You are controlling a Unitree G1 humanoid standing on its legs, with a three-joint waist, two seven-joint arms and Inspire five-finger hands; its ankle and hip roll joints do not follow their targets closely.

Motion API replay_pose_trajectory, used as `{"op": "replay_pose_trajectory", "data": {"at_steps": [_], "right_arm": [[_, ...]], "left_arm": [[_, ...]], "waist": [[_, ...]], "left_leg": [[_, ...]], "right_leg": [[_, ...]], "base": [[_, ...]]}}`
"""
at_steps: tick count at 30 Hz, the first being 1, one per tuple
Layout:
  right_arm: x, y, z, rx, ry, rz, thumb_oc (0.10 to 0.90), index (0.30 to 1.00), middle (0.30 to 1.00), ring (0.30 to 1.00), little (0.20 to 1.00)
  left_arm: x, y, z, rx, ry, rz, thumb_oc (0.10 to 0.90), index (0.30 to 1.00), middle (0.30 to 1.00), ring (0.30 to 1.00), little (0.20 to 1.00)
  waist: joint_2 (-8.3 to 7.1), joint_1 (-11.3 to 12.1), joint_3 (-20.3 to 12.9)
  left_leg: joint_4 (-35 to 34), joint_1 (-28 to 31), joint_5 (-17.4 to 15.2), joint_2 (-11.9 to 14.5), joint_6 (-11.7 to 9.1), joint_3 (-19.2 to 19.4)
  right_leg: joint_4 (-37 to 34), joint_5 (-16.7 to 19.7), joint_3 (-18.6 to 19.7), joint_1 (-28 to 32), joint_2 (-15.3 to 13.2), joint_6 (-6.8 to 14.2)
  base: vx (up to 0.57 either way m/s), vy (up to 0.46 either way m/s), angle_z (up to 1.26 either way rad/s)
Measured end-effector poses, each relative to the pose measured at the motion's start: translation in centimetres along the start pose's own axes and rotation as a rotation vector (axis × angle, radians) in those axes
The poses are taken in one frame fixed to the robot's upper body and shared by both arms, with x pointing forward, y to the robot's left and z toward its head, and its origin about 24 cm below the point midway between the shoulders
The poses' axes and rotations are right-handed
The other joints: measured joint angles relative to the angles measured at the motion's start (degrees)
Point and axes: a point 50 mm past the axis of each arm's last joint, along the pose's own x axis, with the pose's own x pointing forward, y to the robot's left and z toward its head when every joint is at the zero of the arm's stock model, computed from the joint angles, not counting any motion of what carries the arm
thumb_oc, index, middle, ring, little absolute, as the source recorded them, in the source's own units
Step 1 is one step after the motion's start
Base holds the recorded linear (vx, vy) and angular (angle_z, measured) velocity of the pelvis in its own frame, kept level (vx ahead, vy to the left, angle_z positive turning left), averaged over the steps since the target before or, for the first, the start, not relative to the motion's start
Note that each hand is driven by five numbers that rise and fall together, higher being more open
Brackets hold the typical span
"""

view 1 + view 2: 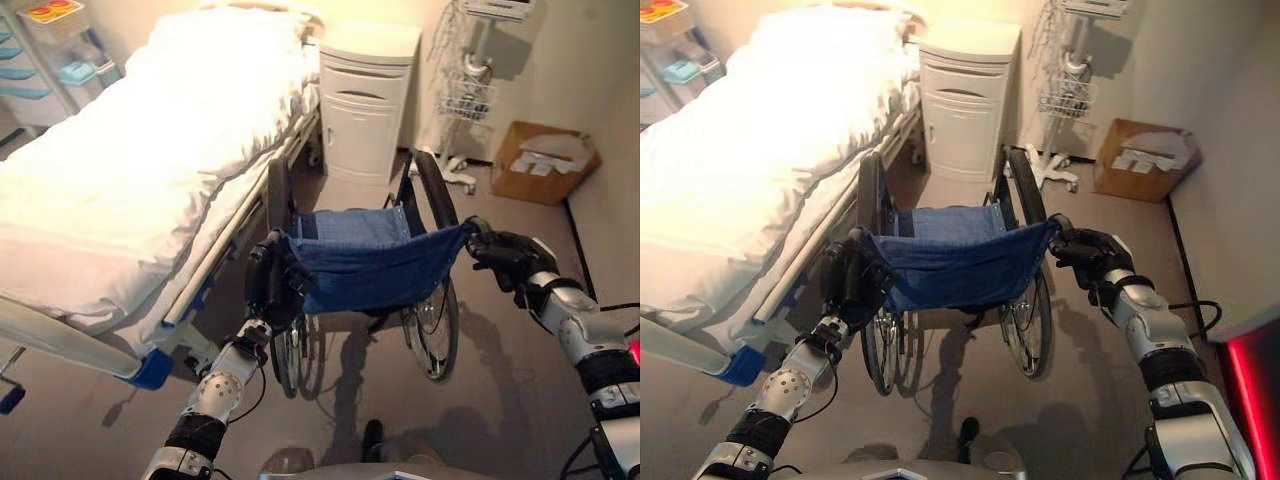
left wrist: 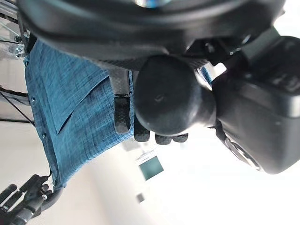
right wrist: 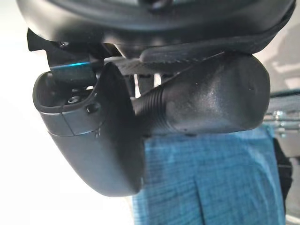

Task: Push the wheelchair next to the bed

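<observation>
Close beside white-sheeted hospital bed [image 1: 130, 160]: blue-fabric-backed black wheelchair [image 1: 365, 262]. Left hand [image 1: 272, 282] clenched round left push handle, right hand [image 1: 508, 256] gripping right handle. White bedside cabinet [image 1: 362, 100] beyond.

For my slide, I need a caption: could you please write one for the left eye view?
Both hands, left hand and right hand, grip the push handles of a blue-backed wheelchair beside the bed.

You see two silver-grey arms with dark jointed bands, each ending in a black hand: left hand [image 1: 272, 282], right hand [image 1: 508, 258]. Small screws dot the forearms.
</observation>
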Motion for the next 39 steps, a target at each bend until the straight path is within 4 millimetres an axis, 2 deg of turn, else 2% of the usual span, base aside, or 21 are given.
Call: {"op": "replay_pose_trajectory", "data": {"at_steps": [3, 5, 7, 9, 10, 13, 15, 17, 19, 20, 21, 22, 23, 25, 27, 29, 32, 33, 35, 37, 39], "right_arm": [[0.1, 0.3, 0.1, -0.026, -0.008, -0.002, 0.400, 0.300, 0.300, 0.300, 0.300], [0.2, 0.5, 0.4, -0.035, -0.014, -0.015, 0.400, 0.300, 0.300, 0.300, 0.300], [0.2, 0.6, 0.4, -0.038, -0.015, -0.023, 0.400, 0.300, 0.300, 0.300, 0.300], [-0.1, 0.8, -0.1, -0.034, -0.014, -0.025, 0.400, 0.300, 0.300, 0.300, 0.300], [-0.4, 0.7, -0.5, -0.033, -0.012, -0.030, 0.400, 0.300, 0.300, 0.300, 0.300], [-0.7, 0.8, -1.5, -0.033, 0.015, -0.041, 0.400, 0.300, 0.300, 0.300, 0.300], [-0.9, 0.7, -1.9, -0.035, 0.023, -0.042, 0.400, 0.300, 0.300, 0.300, 0.300], [-1.0, 0.8, -2.5, -0.026, 0.031, -0.045, 0.400, 0.300, 0.300, 0.300, 0.300], [-1.3, 0.5, -2.7, -0.042, 0.024, -0.057, 0.400, 0.300, 0.300, 0.300, 0.300], [-1.4, 0.4, -2.8, -0.046, 0.024, -0.061, 0.400, 0.300, 0.300, 0.300, 0.300], [-1.5, 0.5, -3.1, -0.055, 0.032, -0.066, 0.400, 0.300, 0.300, 0.300, 0.300], [-1.6, 0.4, -3.2, -0.056, 0.029, -0.072, 0.400, 0.300, 0.300, 0.300, 0.300], [-1.8, 0.3, -3.4, -0.053, 0.029, -0.077, 0.400, 0.300, 0.300, 0.300, 0.300], [-2.4, 0.3, -3.8, -0.053, 0.027, -0.068, 0.400, 0.300, 0.300, 0.300, 0.300], [-2.6, 0.7, -4.4, -0.034, 0.039, -0.063, 0.400, 0.300, 0.300, 0.300, 0.300], [-2.4, 1.5, -4.5, -0.013, 0.029, -0.046, 0.400, 0.300, 0.300, 0.300, 0.300], [-2.3, 2.0, -4.3, 0.002, 0.019, -0.046, 0.400, 0.300, 0.300, 0.300, 0.300], [-2.3, 2.0, -4.3, 0.002, 0.019, -0.048, 0.400, 0.300, 0.300, 0.300, 0.300], [-2.2, 2.1, -4.0, 0.003, 0.008, -0.049, 0.400, 0.300, 0.300, 0.300, 0.300], [-2.3, 1.9, -4.0, -0.002, 0.006, -0.050, 0.400, 0.300, 0.300, 0.300, 0.300], [-2.4, 1.7, -4.0, -0.009, 0.009, -0.054, 0.400, 0.300, 0.300, 0.300, 0.300]], "left_arm": [[-0.5, 0.3, 0.1, 0.020, -0.005, 0.008, 0.400, 0.300, 0.300, 0.300, 0.300], [-0.5, 0.1, 0.5, 0.031, -0.011, 0.001, 0.400, 0.300, 0.300, 0.300, 0.300], [-0.4, 0.0, 0.6, 0.034, -0.013, 0.000, 0.400, 0.300, 0.300, 0.300, 0.300], [-0.6, 0.2, 1.0, 0.051, -0.010, 0.005, 0.400, 0.300, 0.300, 0.300, 0.300], [-0.6, 0.2, 1.0, 0.055, -0.004, 0.005, 0.400, 0.300, 0.300, 0.300, 0.300], [-1.0, 0.6, 1.0, 0.060, 0.020, 0.021, 0.400, 0.300, 0.300, 0.300, 0.300], [-1.0, 0.7, 0.8, 0.061, 0.029, 0.023, 0.400, 0.300, 0.300, 0.300, 0.300], [-1.0, 0.7, 0.8, 0.067, 0.033, 0.026, 0.400, 0.300, 0.300, 0.300, 0.300], [-1.0, 0.7, 0.6, 0.061, 0.042, 0.027, 0.400, 0.300, 0.300, 0.300, 0.300], [-0.9, 0.6, 0.3, 0.059, 0.044, 0.029, 0.400, 0.300, 0.300, 0.300, 0.300], [-0.9, 0.6, 0.3, 0.068, 0.047, 0.036, 0.400, 0.300, 0.300, 0.300, 0.300], [-0.8, 0.5, 0.3, 0.072, 0.049, 0.035, 0.400, 0.300, 0.300, 0.300, 0.300], [-0.8, 0.5, 0.4, 0.081, 0.057, 0.035, 0.400, 0.300, 0.300, 0.300, 0.300], [-0.9, 0.7, 0.3, 0.087, 0.070, 0.047, 0.400, 0.300, 0.300, 0.300, 0.300], [-1.0, 1.0, 1.0, 0.119, 0.073, 0.061, 0.400, 0.300, 0.300, 0.300, 0.300], [-0.9, 0.9, 2.1, 0.152, 0.063, 0.059, 0.400, 0.300, 0.300, 0.300, 0.300], [-0.4, 0.8, 2.8, 0.171, 0.054, 0.059, 0.400, 0.300, 0.300, 0.300, 0.300], [-0.2, 0.8, 2.8, 0.167, 0.053, 0.060, 0.400, 0.300, 0.300, 0.300, 0.300], [-0.2, 0.7, 3.0, 0.167, 0.049, 0.055, 0.400, 0.300, 0.300, 0.300, 0.300], [-0.2, 0.8, 2.9, 0.165, 0.051, 0.053, 0.400, 0.300, 0.300, 0.300, 0.300], [-0.2, 1.0, 2.7, 0.159, 0.056, 0.059, 0.400, 0.300, 0.300, 0.300, 0.300]], "waist": [[-0.07, 0.10, 0.13], [0.06, 0.53, 0.13], [0.00, 0.92, 0.12], [0.89, 2.93, -0.07], [1.83, 3.43, -0.27], [2.94, 4.04, -1.69], [2.99, 4.55, -2.60], [1.61, 4.59, -3.73], [1.30, 4.43, -4.25], [2.12, 4.23, -4.67], [2.32, 4.18, -4.96], [2.42, 3.95, -4.92], [2.53, 2.89, -4.93], [2.77, 2.59, -4.92], [2.64, 1.57, -4.96], [2.53, 0.59, -5.05], [2.76, -0.63, -4.99], [3.06, -1.35, -4.80], [3.60, -2.86, -4.75], [3.59, -3.91, -4.76], [3.31, -5.05, -4.80]], "left_leg": [[-14.13, -0.31, 0.01, 1.07, -0.01, 4.90], [-25.20, -0.60, 0.22, -0.26, 0.10, 6.27], [-32.68, -0.96, 1.48, -1.98, 1.53, 6.35], [-41.34, -1.97, 6.77, -1.89, 0.02, 6.23], [-42.43, -3.00, 9.11, -0.84, -1.16, 6.23], [-41.04, -4.20, 10.12, 0.03, -0.42, 6.35], [-40.94, -3.80, 10.71, -0.55, 0.59, 6.48], [-40.77, -2.57, 11.41, -2.68, 1.92, 6.43], [-41.96, -0.17, 13.16, -4.80, 5.19, 6.74], [-42.98, 0.72, 15.60, -4.87, 8.82, 7.21], [-43.65, 2.15, 15.90, -5.36, 12.26, 7.98], [-44.00, 2.76, 15.38, -5.68, 12.67, 7.87], [-43.83, 4.10, 14.07, -6.61, 13.54, 7.67], [-44.79, 7.20, 13.74, -8.25, 14.13, 6.35], [-45.31, 8.79, 13.17, -8.39, 13.80, 5.09], [-46.13, 9.11, 12.95, -8.13, 13.45, 3.29], [-47.16, 9.61, 12.56, -8.04, 12.93, 0.06], [-47.69, 10.22, 12.42, -8.13, 13.05, -0.92], [-47.73, 10.07, 12.33, -7.84, 13.13, -4.34], [-47.98, 10.64, 12.10, -8.01, 12.96, -6.15], [-48.30, 11.90, 11.82, -8.53, 12.60, -7.58]], "right_leg": [[-2.67, -0.68, -0.90, 3.62, 1.48, -0.35], [-5.22, -0.99, 0.92, 5.58, 3.31, -0.81], [-6.81, -1.27, 3.82, 7.01, 4.18, -0.45], [-8.87, -1.99, 5.67, 9.35, 5.89, -1.31], [-8.80, -2.74, 5.71, 10.27, 6.90, -1.56], [-7.44, -5.14, 6.95, 11.51, 7.75, -0.97], [-5.19, -7.25, 7.42, 11.24, 6.71, -0.27], [-1.65, -10.57, 8.12, 10.37, 3.79, 1.84], [4.14, -13.79, 6.81, 9.59, 1.03, 5.13], [8.41, -15.25, 5.24, 8.74, 0.45, 5.77], [14.54, -15.93, 3.09, 7.03, -0.97, 6.22], [20.02, -16.09, 2.19, 5.01, -2.31, 6.33], [30.46, -15.00, 0.84, 1.74, -5.63, 7.32], [39.51, -15.18, 0.47, -1.57, -11.16, 7.66], [37.17, -14.96, 0.08, -2.45, -13.55, 8.02], [27.27, -14.48, -0.61, -3.94, -13.57, 8.22], [14.12, -11.96, 0.33, -5.47, -10.02, 11.63], [11.23, -10.64, 1.05, -6.55, -8.18, 11.98], [7.99, -7.50, 3.75, -9.02, -4.35, 11.69], [6.07, -4.56, 4.56, -11.34, -2.65, 11.50], [3.58, -1.83, 5.35, -11.75, -2.56, 10.76]], "base": [[0.36, 0.000, 0.34], [0.41, 0.039, 0.22], [0.40, 0.017, -0.02], [0.44, 0.017, -0.47], [0.50, 0.071, -0.42], [0.29, 0.088, -0.27], [0.38, 0.143, -0.34], [0.42, 0.218, -0.30], [0.26, 0.156, -0.25], [0.20, 0.137, -0.24], [0.26, 0.183, -0.25], [0.34, 0.208, -0.08], [0.24, 0.137, 0.00], [0.20, 0.039, -0.10], [0.20, -0.050, -0.02], [0.13, -0.092, -0.05], [0.10, -0.102, 0.11], [0.12, -0.114, 0.24], [0.13, -0.115, 0.46], [0.14, -0.141, 0.54], [0.14, -0.168, 0.57]]}}
